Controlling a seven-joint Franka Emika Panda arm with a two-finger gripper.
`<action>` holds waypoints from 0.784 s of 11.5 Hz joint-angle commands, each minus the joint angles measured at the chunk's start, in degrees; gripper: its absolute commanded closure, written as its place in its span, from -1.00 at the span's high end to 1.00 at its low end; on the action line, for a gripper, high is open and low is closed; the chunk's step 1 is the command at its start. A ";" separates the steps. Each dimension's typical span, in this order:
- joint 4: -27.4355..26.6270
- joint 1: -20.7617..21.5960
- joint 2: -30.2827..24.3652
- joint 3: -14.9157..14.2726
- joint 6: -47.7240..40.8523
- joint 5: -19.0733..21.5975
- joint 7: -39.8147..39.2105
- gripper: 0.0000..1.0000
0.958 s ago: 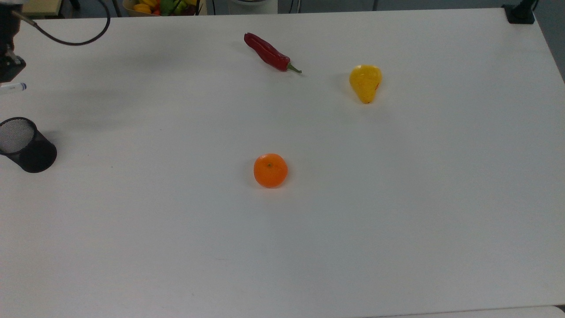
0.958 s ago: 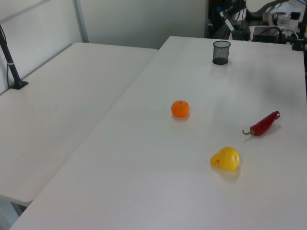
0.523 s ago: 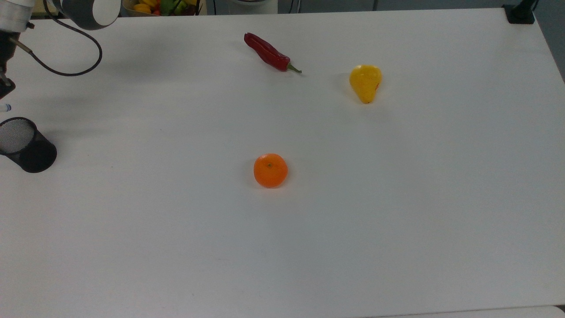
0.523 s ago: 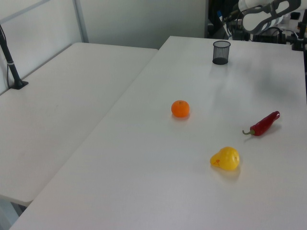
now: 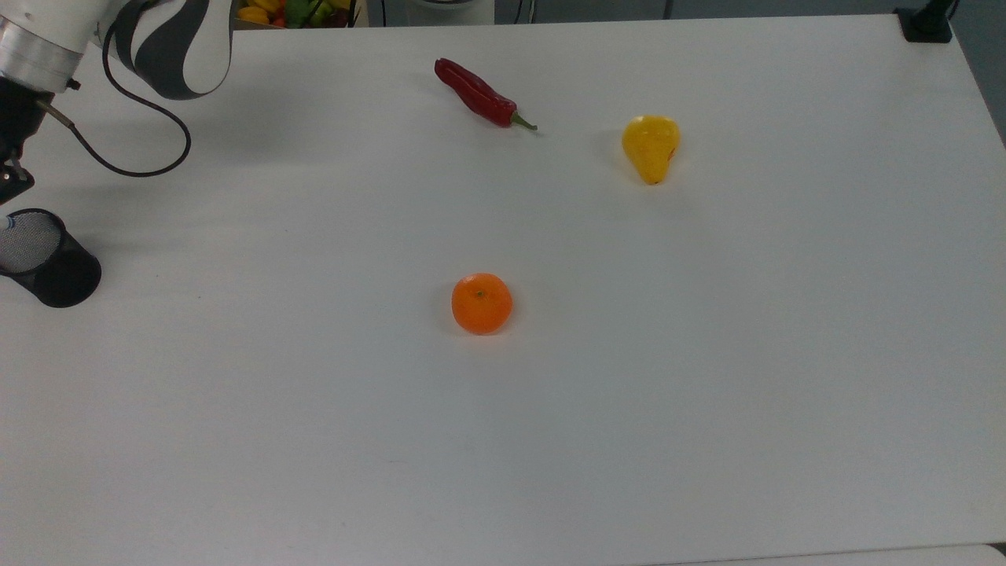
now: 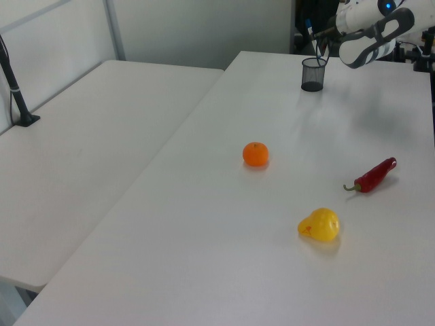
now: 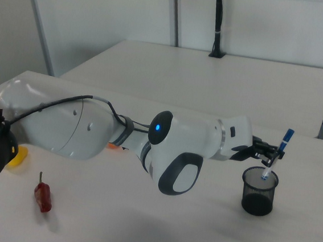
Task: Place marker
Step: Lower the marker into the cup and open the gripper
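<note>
The robot's black jaws [image 7: 271, 156] are closed on the slim white marker with a blue cap [image 7: 276, 152], holding it tilted with its lower end inside the black mesh cup [image 7: 259, 192] on the white surface [image 7: 140, 222].

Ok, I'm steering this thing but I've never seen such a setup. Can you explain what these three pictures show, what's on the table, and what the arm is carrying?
The white machine is a single robot arm ending in a two-finger pincer. Three fixed cameras watch it: the top view looks down on the table, while the left and right views look across it from opposite sides.

On the table lie a red chilli, a yellow pear and an orange, all well apart. A black mesh cup stands near the top view's left edge.

In the right view the pincer grips a marker, white with a blue cap, tilted, with its lower end dipping into the cup's mouth. It is not yet let go.
</note>
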 commanded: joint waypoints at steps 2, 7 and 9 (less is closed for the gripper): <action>-3.79 2.06 1.10 0.11 5.84 1.24 0.45 -1.00; -4.24 2.15 1.10 0.20 5.75 1.23 0.28 0.76; -4.24 2.15 1.01 0.20 5.75 1.32 0.54 1.00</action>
